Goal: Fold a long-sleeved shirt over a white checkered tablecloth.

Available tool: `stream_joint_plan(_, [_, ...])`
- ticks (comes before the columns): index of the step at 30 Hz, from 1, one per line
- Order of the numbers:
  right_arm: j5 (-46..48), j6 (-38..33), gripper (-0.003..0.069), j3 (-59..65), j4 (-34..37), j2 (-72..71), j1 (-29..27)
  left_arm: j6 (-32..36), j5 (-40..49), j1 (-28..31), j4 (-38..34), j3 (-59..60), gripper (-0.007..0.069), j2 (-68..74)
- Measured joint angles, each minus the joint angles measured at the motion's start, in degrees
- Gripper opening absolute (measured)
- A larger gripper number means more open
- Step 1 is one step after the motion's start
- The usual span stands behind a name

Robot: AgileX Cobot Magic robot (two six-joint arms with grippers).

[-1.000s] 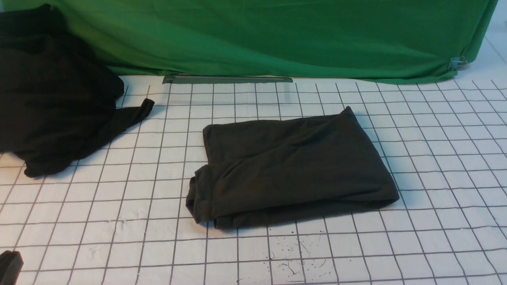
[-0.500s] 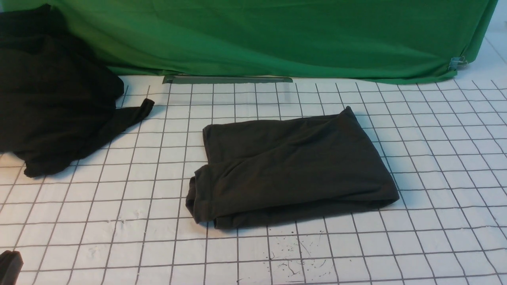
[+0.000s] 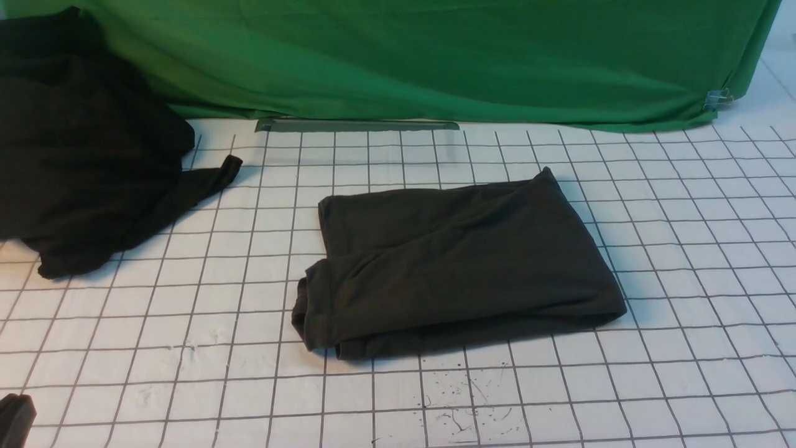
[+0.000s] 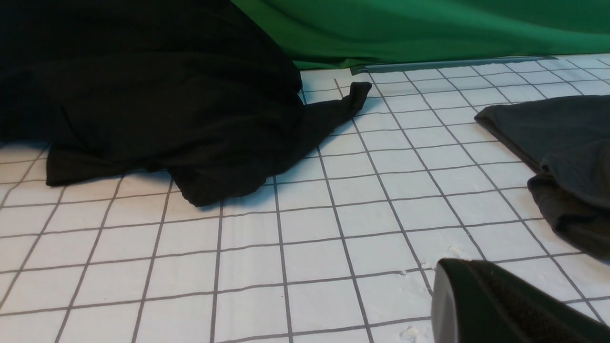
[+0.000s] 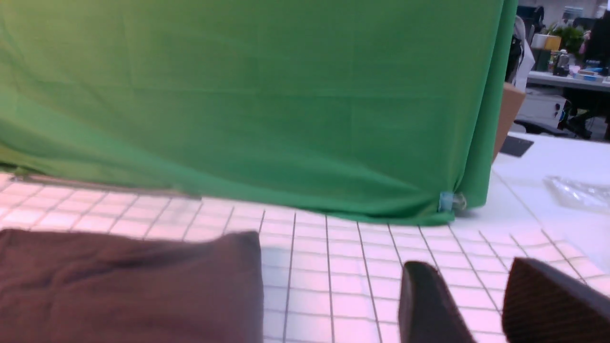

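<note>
Only the right pincer has moved since a second ago: the long-sleeved shirt lies in the same folded rectangle near the middle of the white checkered tablecloth, print side hidden, and the left pincer sits in the same near-left corner of the front view. That left pincer is together and holds nothing; in its wrist view only one dark finger shows, low over the bare grid, with the shirt's left edge near it but apart, off toward the robot's right. The right pincer is out of the front view; its own camera shows two dark fingers standing apart with only tablecloth squares between them, gripping nothing. From there the shirt's far right corner lies beside the pincer, toward the robot's left, not touching it. A blacker garment bundle is heaped at the far left of the tabletop, one sleeve tip trailing toward the shirt, well apart from it. A green cloth hangs along the back, pinned at its right end by a clip.
</note>
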Motion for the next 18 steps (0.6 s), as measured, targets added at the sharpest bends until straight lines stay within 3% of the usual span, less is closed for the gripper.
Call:
stream_joint_plan(2, [1.8,-0.7,0.0241,3.5,0.0,-4.2,-1.1,0.1,0.0,0.0,0.0,0.0,0.0002,0.0])
stream_joint_plan(7, [17.4,-0.8,0.0241,4.5,-2.2,-10.2,-3.6,0.4,-0.1,0.0,0.0,0.0,0.0002,-0.1])
stream_joint_plan(18, [19.5,0.7,0.0242,4.5,-2.6,-10.4,-3.8,0.9,-0.1,0.0,0.0,0.0,0.0002,-0.1])
